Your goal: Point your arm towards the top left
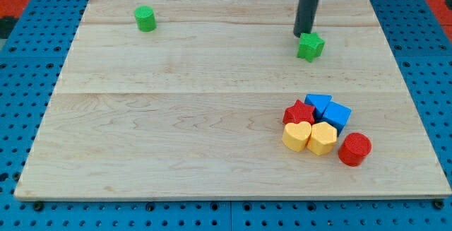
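My tip (304,34), a bare rod end with no jaws to part or close, stands at the frame's upper right, touching the green star block (311,46) just below it. A green cylinder (145,18) sits at the wooden board's (176,118) upper left, well apart. Red, blue and yellow blocks (321,126) cluster at lower right.

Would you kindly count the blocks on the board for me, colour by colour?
Green: 2, a cylinder and a star
Red: 2, a star and a cylinder
Blue: 2
Yellow: 2, a heart and a hexagon
Total: 8
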